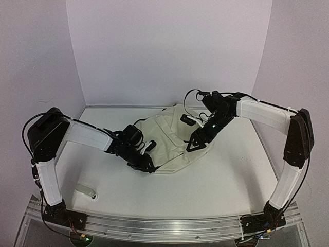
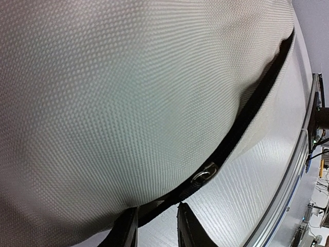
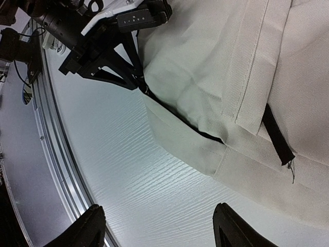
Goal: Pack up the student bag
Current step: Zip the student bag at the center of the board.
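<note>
The cream student bag [image 1: 172, 139] lies flat in the middle of the table. My left gripper [image 1: 147, 165] is at its near-left edge. In the left wrist view the bag's fabric [image 2: 128, 92] fills the upper left. Its black zipper band [image 2: 247, 113] with a metal pull [image 2: 204, 174] runs to my gripper [image 2: 157, 221]. The jaws stand a narrow gap apart, the band crosses between them, and the pull lies just past the tips. My right gripper [image 1: 198, 144] hovers open and empty over the bag's right side. Its view shows the bag's front pocket [image 3: 241, 62] and the left gripper [image 3: 134, 80].
A small pale object [image 1: 86, 191] lies near the table's front left corner. The right arm's small black and white wrist camera is over the bag's far part. White walls close the back and sides. A metal rail [image 1: 164, 224] runs along the front.
</note>
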Motion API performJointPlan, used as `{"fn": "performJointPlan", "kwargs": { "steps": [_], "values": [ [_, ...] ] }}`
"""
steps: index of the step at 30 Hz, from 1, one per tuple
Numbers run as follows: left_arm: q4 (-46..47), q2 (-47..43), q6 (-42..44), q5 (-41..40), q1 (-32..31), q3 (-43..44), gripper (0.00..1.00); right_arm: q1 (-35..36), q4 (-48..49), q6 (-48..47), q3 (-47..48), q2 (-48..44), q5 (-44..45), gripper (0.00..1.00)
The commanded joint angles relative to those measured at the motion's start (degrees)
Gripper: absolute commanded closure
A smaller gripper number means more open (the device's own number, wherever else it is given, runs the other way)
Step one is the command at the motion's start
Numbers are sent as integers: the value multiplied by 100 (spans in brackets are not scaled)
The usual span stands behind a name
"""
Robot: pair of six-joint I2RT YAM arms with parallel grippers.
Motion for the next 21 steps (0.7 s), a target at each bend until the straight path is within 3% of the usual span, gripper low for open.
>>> {"fn": "performJointPlan", "kwargs": {
  "steps": [1, 12, 21],
  "values": [
    [110, 146, 90, -58, -33, 111, 73, 30, -48, 9, 180, 25, -113, 28],
    [289, 267, 121, -18, -60, 30, 70, 30, -51, 6, 171, 30, -122, 28],
    [196, 334, 220, -221, -248, 44, 85, 32, -47, -1, 171, 54, -74, 29]
  ]
}}
